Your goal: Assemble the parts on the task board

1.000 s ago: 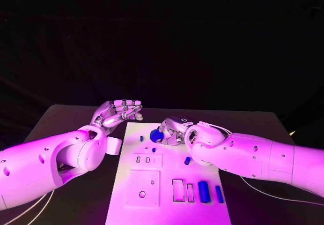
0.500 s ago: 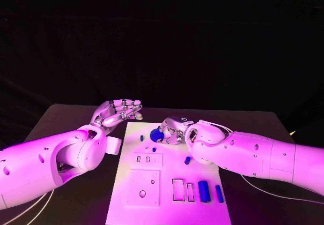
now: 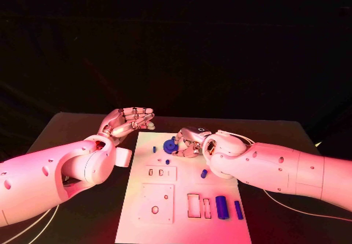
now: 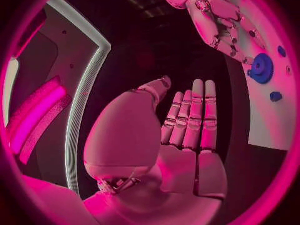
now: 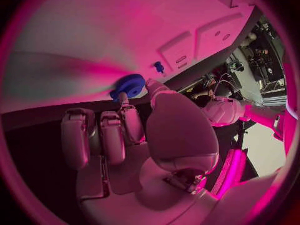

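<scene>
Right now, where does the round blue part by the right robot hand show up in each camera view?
Head view: the round blue part sits at the task board's far end, at the right robot hand's fingertips.
Left wrist view: it lies on the board near the circle's rim, by the other hand's fingers.
Right wrist view: it is beyond the fingertips.
Shared landmark: the small blue peg nearby.

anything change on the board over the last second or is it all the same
Nothing visibly changed. The right hand still touches the round blue part at the far end of the task board, the left hand stays raised with fingers apart beside the board, and the other blue parts lie where they were.
</scene>
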### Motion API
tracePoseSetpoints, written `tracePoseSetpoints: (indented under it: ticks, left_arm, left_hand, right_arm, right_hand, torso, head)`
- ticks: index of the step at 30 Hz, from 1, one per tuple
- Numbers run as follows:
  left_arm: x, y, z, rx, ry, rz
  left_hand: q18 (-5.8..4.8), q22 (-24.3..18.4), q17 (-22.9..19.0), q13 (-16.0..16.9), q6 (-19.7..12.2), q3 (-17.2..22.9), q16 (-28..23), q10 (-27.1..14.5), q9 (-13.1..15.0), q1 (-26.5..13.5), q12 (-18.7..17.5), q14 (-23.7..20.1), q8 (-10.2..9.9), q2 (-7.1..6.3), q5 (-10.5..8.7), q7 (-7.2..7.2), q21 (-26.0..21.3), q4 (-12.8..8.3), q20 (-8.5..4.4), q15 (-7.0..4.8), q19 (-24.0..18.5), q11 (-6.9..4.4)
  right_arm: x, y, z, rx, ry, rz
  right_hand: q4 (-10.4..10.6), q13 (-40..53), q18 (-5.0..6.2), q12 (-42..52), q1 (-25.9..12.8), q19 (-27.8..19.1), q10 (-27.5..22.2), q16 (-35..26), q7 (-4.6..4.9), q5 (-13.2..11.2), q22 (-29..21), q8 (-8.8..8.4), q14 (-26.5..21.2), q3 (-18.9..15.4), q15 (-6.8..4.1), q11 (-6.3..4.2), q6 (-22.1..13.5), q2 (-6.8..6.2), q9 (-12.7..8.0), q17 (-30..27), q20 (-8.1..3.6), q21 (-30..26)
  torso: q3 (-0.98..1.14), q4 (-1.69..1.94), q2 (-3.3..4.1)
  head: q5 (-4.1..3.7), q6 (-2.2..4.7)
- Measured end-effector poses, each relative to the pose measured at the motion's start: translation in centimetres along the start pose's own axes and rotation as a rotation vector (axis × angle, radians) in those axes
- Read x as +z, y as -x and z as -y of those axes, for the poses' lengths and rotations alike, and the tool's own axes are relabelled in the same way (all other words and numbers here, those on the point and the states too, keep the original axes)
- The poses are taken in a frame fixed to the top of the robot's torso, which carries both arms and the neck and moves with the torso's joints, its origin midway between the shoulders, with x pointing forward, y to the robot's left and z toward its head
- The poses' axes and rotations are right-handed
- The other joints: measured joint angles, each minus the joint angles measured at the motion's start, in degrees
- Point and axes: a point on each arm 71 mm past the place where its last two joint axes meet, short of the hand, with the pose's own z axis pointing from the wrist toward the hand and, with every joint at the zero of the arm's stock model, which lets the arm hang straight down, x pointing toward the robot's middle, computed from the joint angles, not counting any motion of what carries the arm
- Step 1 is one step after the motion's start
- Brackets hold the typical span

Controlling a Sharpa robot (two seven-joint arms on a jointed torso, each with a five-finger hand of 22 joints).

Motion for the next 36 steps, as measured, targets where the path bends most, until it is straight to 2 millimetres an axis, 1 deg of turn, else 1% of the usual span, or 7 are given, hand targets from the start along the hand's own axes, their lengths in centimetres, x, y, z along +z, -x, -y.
tracePoseSetpoints:
  ticks: [9,16,18,24,36]
  left_arm:
    - [0.0,0.1,0.0,0.001,0.0,0.001]
    - [0.0,0.1,0.0,0.001,0.0,0.002]
    - [0.0,0.1,0.0,0.001,0.0,0.003]
    - [0.0,0.2,0.0,0.002,0.001,0.004]
    - [0.1,0.3,-0.1,0.003,0.001,0.007]
  left_hand:
    - [0.0,0.0,0.0,0.0,0.0,0.0,0.0,0.0,0.0,0.0,0.0,0.0,0.0,0.0,0.0,0.0,0.0,0.0,0.0,0.0,0.0,0.0]
    - [0.0,0.0,0.0,0.0,0.0,0.0,0.0,0.0,0.0,0.0,0.0,0.0,0.0,0.0,0.0,0.0,0.0,0.0,0.0,0.0,0.0,0.0]
    - [0.0,0.1,0.0,0.0,-0.1,0.0,0.2,-0.1,0.0,0.0,0.0,-0.1,0.0,0.0,0.0,-0.13,0.2,0.0,-0.01,-0.13,-0.2,0.13]
    - [0.0,0.2,0.0,0.0,-0.2,0.0,0.2,-0.2,0.1,0.0,0.0,-0.2,0.0,0.0,0.0,-0.2,0.4,0.0,-0.06,-0.21,-0.4,0.21]
    - [0.0,0.2,0.0,0.0,-0.2,0.0,0.2,-0.2,0.0,0.0,0.0,-0.2,0.0,0.0,0.0,-0.2,0.4,0.0,-0.06,-0.21,-0.4,0.21]
  right_arm:
    - [-0.3,-0.1,0.0,0.0,0.002,-0.009]
    - [-0.7,-0.2,0.1,0.002,0.002,-0.006]
    - [-0.9,-0.3,0.2,0.003,0.0,0.002]
    - [-1.4,-0.3,0.7,0.004,-0.015,0.025]
    - [-1.4,0.4,0.1,0.011,0.001,0.079]
  right_hand:
    - [0.0,0.0,0.0,0.0,-0.1,0.0,0.0,0.0,-0.16,0.0,0.0,0.67,0.0,0.3,0.0,0.0,0.6,0.08,0.2,0.0,0.0,0.0]
    - [0.0,0.0,0.0,0.0,-0.1,0.0,0.0,0.0,-0.17,0.0,0.0,0.67,0.0,0.4,0.0,-0.02,0.6,0.08,0.1,0.0,0.0,0.0]
    - [-0.2,0.0,0.0,0.3,-0.1,0.0,0.2,0.0,-0.23,0.0,0.0,0.67,0.0,0.5,0.0,-0.2,0.7,0.08,0.1,0.0,0.0,0.2]
    - [-0.2,0.0,0.0,0.3,-0.1,0.0,0.2,0.0,-0.13,0.0,0.0,0.67,0.0,0.7,0.0,-0.2,0.8,0.08,0.0,0.0,0.0,0.4]
    - [-0.3,0.0,0.0,0.3,-0.1,0.0,0.2,0.0,-0.14,0.0,0.0,0.67,0.0,1.0,0.0,-0.2,0.8,0.08,0.0,0.0,0.0,0.4]
  torso:
    - [0.01,-0.03,0.03]
    - [0.03,-0.03,0.05]
    - [0.03,-0.03,0.05]
    - [0.05,-0.05,0.05]
    - [0.03,-0.02,0.07]
  head:
    - [0.01,-0.02]
    - [0.02,0.05]
    - [0.02,0.08]
    - [0.05,0.21]
    - [0.0,0.29]
